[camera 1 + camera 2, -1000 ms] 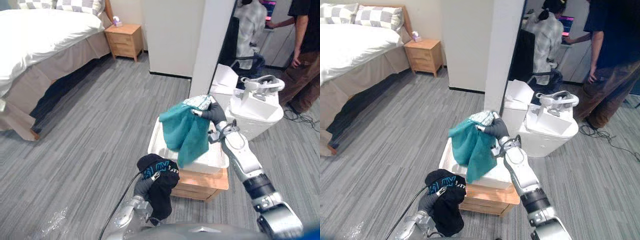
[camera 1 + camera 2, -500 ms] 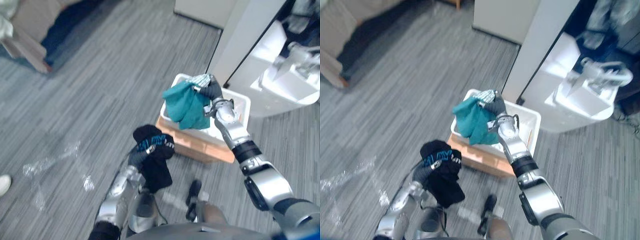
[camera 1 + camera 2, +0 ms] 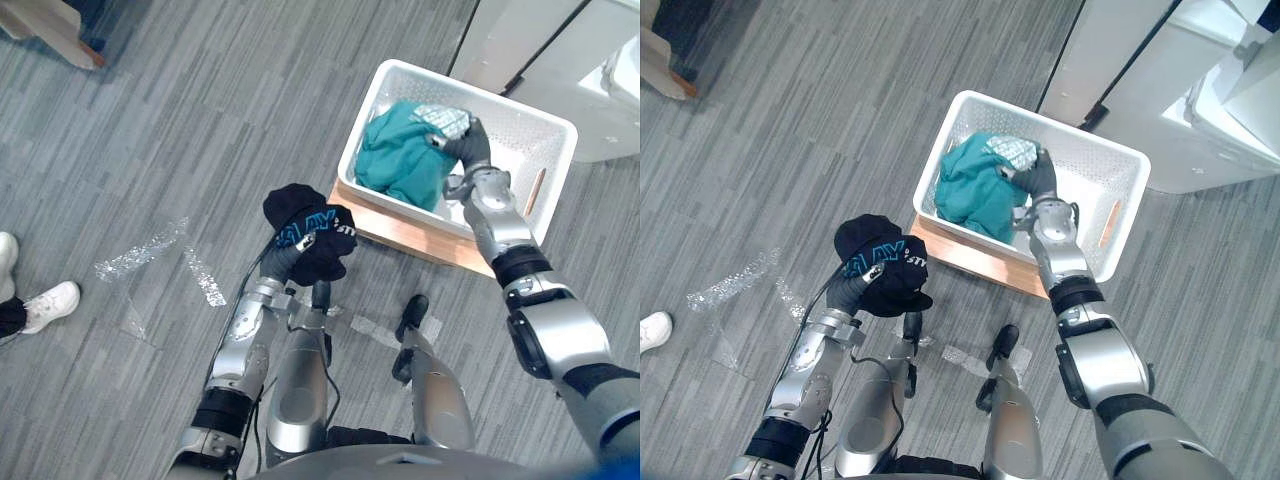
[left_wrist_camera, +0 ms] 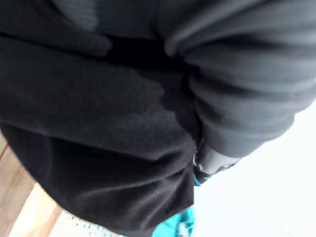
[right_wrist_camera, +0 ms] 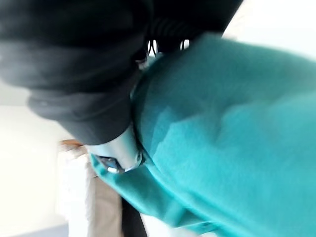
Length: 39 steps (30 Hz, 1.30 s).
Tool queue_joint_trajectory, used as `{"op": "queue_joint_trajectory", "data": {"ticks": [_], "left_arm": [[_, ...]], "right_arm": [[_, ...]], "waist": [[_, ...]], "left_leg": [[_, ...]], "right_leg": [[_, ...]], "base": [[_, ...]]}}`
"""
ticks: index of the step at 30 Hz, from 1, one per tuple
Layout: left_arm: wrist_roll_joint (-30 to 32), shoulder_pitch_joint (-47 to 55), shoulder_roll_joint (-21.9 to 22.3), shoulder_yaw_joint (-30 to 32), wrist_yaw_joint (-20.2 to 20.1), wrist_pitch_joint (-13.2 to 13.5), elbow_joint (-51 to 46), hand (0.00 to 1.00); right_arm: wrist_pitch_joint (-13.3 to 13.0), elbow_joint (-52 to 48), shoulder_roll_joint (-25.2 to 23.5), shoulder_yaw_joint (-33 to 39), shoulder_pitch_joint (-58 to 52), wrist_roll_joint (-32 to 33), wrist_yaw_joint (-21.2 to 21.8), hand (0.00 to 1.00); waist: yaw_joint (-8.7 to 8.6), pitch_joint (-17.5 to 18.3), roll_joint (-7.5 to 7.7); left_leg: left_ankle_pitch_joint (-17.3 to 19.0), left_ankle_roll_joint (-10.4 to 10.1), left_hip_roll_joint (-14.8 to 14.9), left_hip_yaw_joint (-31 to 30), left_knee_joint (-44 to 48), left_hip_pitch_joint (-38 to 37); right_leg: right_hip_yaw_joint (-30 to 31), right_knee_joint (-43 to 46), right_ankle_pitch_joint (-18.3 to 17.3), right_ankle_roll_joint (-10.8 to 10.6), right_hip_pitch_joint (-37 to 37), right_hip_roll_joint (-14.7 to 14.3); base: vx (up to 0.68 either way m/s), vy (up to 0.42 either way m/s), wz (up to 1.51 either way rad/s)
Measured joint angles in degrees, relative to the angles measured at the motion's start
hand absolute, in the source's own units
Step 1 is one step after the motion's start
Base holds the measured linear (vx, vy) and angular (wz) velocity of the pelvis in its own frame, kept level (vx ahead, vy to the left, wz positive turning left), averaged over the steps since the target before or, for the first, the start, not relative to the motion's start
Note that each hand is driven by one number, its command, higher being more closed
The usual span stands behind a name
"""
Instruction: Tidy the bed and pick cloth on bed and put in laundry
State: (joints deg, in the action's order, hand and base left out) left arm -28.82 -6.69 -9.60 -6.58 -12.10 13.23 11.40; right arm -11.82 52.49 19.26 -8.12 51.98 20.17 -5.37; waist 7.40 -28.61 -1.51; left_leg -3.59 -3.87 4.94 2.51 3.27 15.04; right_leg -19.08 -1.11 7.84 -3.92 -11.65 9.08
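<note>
Our right hand (image 3: 462,150) has come down since 0.5 s ago. It is now letting go of the teal cloth (image 3: 395,165), which is lying inside the white laundry basket (image 3: 530,135), bunched to the hand's left. Our left hand (image 3: 845,291) is carrying a black garment (image 3: 305,230) just outside the basket's near-left corner; its fingers are closed on it. Light-blue lettering is showing on that garment.

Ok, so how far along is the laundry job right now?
Partly done. The teal cloth lies inside the white basket, with the right hand now letting go of it. The black garment is bunched on the left hand over the floor, outside the basket. Left: finish letting go of the teal cloth, then bring the black garment over.
</note>
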Motion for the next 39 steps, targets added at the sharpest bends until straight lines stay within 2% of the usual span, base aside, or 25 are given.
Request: {"op": "queue_joint_trajectory", "data": {"ticks": [2, 7, 12, 15, 17, 19, 20, 23, 25, 27, 29, 30, 32, 36, 39], "left_arm": [[-0.1, -0.1, 0.1, -0.2, -0.1, 0.0, 0.0, 1.00], [-1.5, 0.8, 0.0, -0.1, -0.1, 0.0, -0.7, 1.00], [-1.6, 4.6, -0.1, 0.0, 0.0, 0.0, -6.5, 1.00], [-1.5, 8.0, -0.3, 0.1, -0.1, -0.2, -9.1, 1.00], [-1.5, 10.1, -0.5, 0.1, -0.1, -0.9, -9.2, 1.00], [-1.4, 13.5, -1.0, 0.0, -0.3, -1.8, -9.3, 1.00], [-1.4, 15.1, -1.1, 0.0, -0.6, -2.0, -9.3, 1.00], [-1.0, 17.7, -1.0, -0.1, -0.7, -3.0, -9.3, 1.00], [-0.9, 19.3, -0.8, -0.2, -0.7, -3.0, -9.4, 1.00], [-0.8, 20.1, -0.8, -0.2, -0.8, -3.0, -9.5, 1.00], [0.9, 21.3, -0.8, -0.2, -0.9, -3.0, -9.5, 1.00], [0.9, 21.4, -0.8, -0.2, -0.9, -3.0, -9.5, 1.00], [0.9, 22.6, -0.8, -0.1, -1.0, -3.0, -9.5, 1.00], [0.8, 23.6, -0.9, 0.4, -1.0, -2.8, -9.5, 1.00], [0.8, 25.0, -0.4, 1.1, -0.6, -2.8, -9.5, 1.00]], "right_arm": [[-1.1, 0.2, 0.6, 0.0, -0.2, -0.1, -0.1, 0.00], [-2.3, -0.8, 1.9, 0.0, -1.4, -1.6, -0.5, 0.00], [-2.4, -10.9, 2.0, 0.0, -8.2, -5.9, -2.2, 0.00], [-2.3, -17.2, 1.6, 0.0, -12.9, -6.4, -3.0, 0.00], [-2.2, -20.7, 0.5, 0.0, -16.7, -7.7, -3.4, 0.00], [-1.9, -23.6, -1.3, 0.0, -21.6, -9.3, -3.5, 0.00], [-1.4, -25.7, -1.9, -0.1, -24.2, -10.5, -3.5, 0.00], [-0.1, -29.3, -2.8, -0.4, -28.5, -14.1, -3.5, 0.00], [1.7, -30.6, -2.8, -1.0, -30.9, -18.5, -3.2, 0.00], [2.8, -31.1, -2.7, -1.6, -32.2, -21.9, -3.2, 0.00], [5.6, -31.2, -2.7, -2.0, -34.4, -32.0, -2.6, 0.00], [6.0, -31.2, -2.7, -2.2, -34.6, -33.1, -2.6, 0.00], [8.6, -31.3, -2.0, -3.9, -35.2, -38.3, -2.5, 0.00], [11.7, -33.2, -0.3, -3.4, -38.0, -38.9, -2.5, 0.00], [12.8, -35.4, 0.0, 2.2, -43.5, -37.0, -3.4, 0.00]], "waist": [[-0.58, 0.1, -0.23], [-0.75, 0.1, -0.23], [-0.99, 0.2, -0.16], [-0.81, 0.9, 0.91], [-0.87, 3.0, 2.06], [-0.96, 6.5, 3.99], [-1.20, 8.1, 4.87], [-1.58, 11.3, 6.26], [-1.60, 13.7, 6.65], [-1.78, 14.5, 6.76], [-1.82, 16.5, 7.10], [-1.82, 16.8, 7.16], [-1.85, 17.5, 7.58], [-1.83, 18.5, 8.19], [-2.26, 19.8, 8.45]], "left_leg": [[0.0, 0.0, 0.1, 0.4, 0.0, -0.3], [0.2, 0.0, 0.5, 2.2, -0.2, -2.6], [1.1, -0.3, 1.4, 3.5, -0.4, -7.1], [1.2, -0.5, 2.1, 4.9, -1.7, -10.4], [1.3, -0.7, 2.5, 5.6, -3.1, -11.9], [1.4, -0.8, 3.0, 6.5, -4.4, -13.7], [1.5, -1.0, 3.2, 6.6, -4.9, -14.5], [2.1, -1.5, 3.4, 7.4, -5.2, -16.5], [2.9, -1.4, 3.3, 8.1, -5.1, -17.3], [3.1, -1.4, 3.2, 8.2, -5.2, -18.3], [3.8, -1.4, 3.1, 8.3, -5.2, -19.3], [3.8, -1.4, 3.1, 8.3, -5.2, -19.3], [4.0, -1.4, 3.1, 8.7, -5.3, -20.1], [4.6, -1.4, 2.9, 9.0, -5.8, -20.3], [4.5, -1.4, 2.8, 9.6, -6.3, -20.8]], "right_leg": [[0.7, 0.0, 0.0, 0.0, -0.1, -0.1], [2.3, 0.3, -0.1, 0.2, 0.9, -0.4], [2.9, 0.1, -0.5, 0.7, 4.7, -1.2], [3.9, -0.5, -0.8, 0.6, 7.0, -2.0], [4.2, -1.3, -1.1, 0.6, 7.7, -2.5], [4.5, -2.7, -1.1, 0.5, 9.3, -3.2], [4.5, -3.3, -1.2, 0.5, 10.3, -3.5], [5.1, -4.2, -1.2, 0.5, 12.0, -3.8], [5.7, -4.2, -1.4, 0.2, 12.7, -3.7], [5.7, -4.2, -1.6, -0.1, 13.6, -3.6], [5.8, -4.2, -2.0, -0.4, 14.6, -3.4], [5.8, -4.2, -2.0, -0.4, 14.6, -3.4], [6.1, -4.2, -2.1, -0.5, 15.1, -3.3], [6.3, -4.2, -2.3, -0.7, 15.1, -3.1], [6.4, -4.2, -2.6, -1.2, 15.1, -3.0]], "base": [[0.02, 0.008, -0.09], [0.02, 0.001, -0.18], [0.01, -0.006, -0.15], [0.01, -0.027, -0.20], [0.03, -0.035, -0.17], [0.09, -0.050, -0.14], [0.09, -0.044, -0.08], [0.10, -0.014, -0.11], [0.06, 0.010, -0.14], [0.06, 0.014, -0.02], [0.04, 0.019, -0.01], [0.00, 0.000, 0.00], [0.01, 0.009, -0.05], [0.00, 0.002, -0.01], [0.02, 0.010, -0.04]]}}
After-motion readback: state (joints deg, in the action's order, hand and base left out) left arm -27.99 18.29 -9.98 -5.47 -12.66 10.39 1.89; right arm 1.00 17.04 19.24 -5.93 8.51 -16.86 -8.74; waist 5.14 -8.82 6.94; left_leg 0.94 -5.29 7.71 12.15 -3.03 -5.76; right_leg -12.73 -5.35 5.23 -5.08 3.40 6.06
